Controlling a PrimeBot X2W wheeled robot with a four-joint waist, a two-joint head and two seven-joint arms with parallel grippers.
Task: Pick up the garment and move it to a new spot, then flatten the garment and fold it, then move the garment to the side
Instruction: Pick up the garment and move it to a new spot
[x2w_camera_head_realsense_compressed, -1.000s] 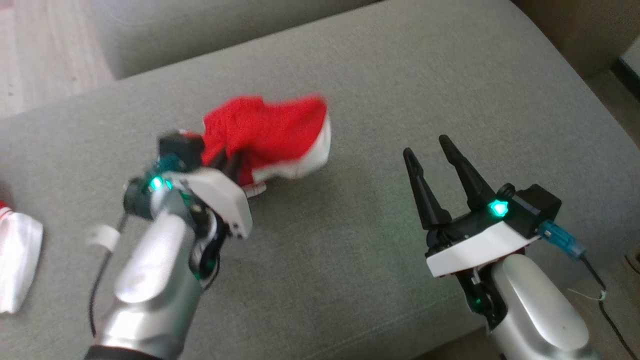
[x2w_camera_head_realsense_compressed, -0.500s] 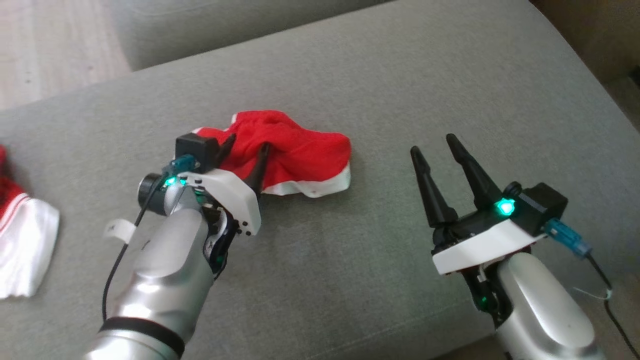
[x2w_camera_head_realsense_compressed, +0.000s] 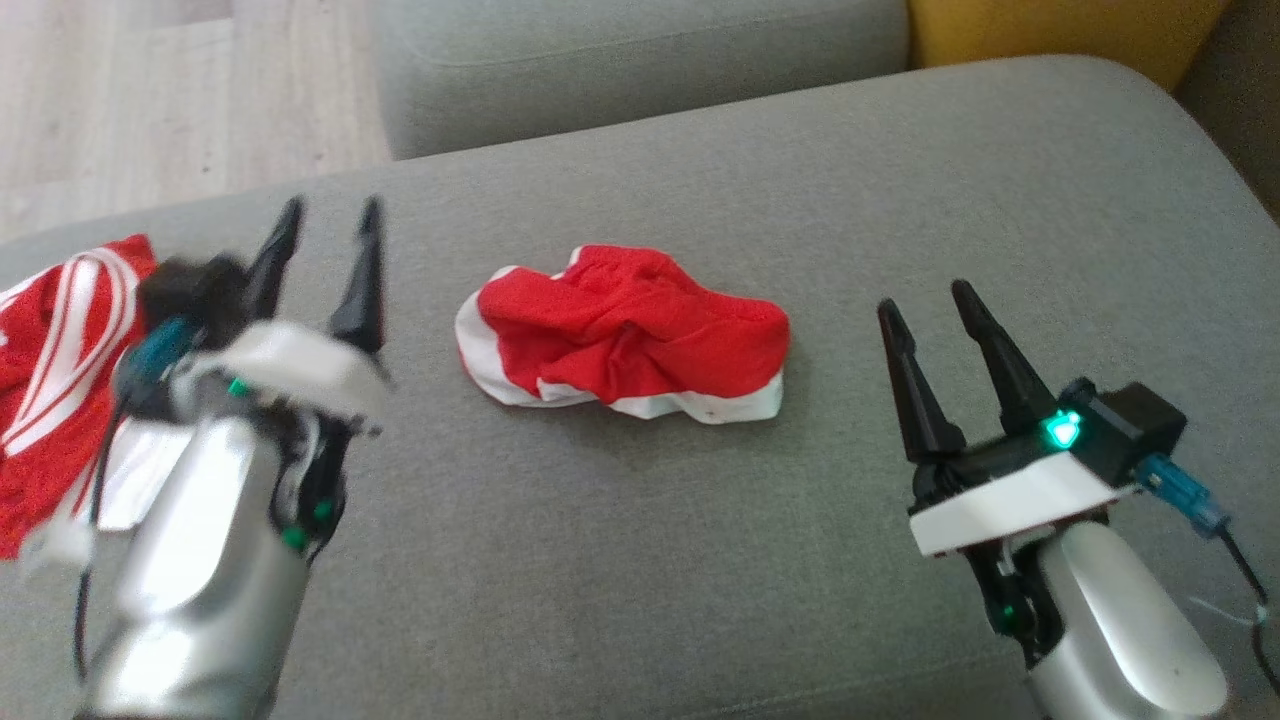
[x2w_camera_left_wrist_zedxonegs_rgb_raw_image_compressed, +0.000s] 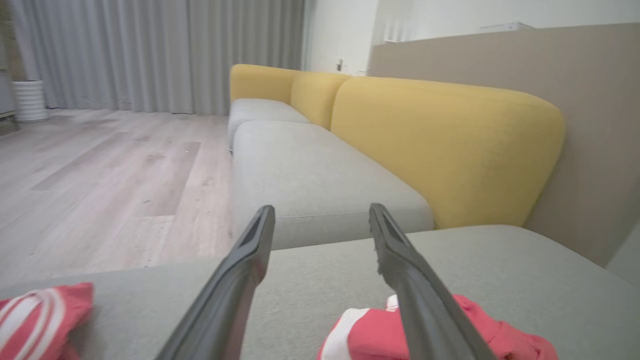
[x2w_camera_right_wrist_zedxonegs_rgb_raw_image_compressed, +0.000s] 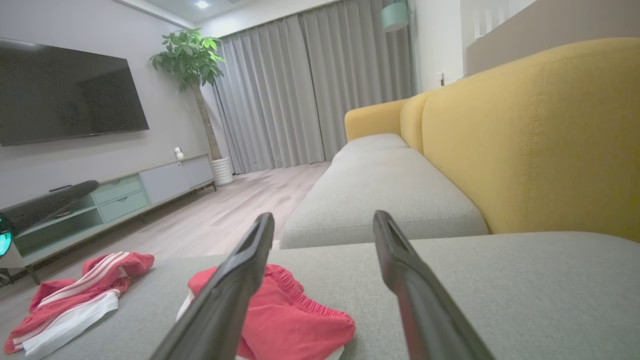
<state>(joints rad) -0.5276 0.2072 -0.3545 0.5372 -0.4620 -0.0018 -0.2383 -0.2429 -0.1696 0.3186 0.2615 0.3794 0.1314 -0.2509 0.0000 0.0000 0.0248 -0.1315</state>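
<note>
Your left gripper (x2w_camera_head_realsense_compressed: 332, 208) has let go and pulled away to the left, fingers spread and empty. The crumpled red-and-white fabric garment (x2w_camera_head_realsense_compressed: 630, 340) lies on the grey sofa seat (x2w_camera_head_realsense_compressed: 640, 560), between it and your right gripper (x2w_camera_head_realsense_compressed: 924, 297), which is also spread and empty.

The left gripper (x2w_camera_head_realsense_compressed: 331, 208) is moving fast at the left of the head view, its two dark fingers spread apart and pointing up. The right gripper (x2w_camera_head_realsense_compressed: 923, 296) is being held at the lower right, jaws parted.

Soft even light; left pincer (x2w_camera_head_realsense_compressed: 332, 208) blurred; wrist-view edges stretched.
</note>
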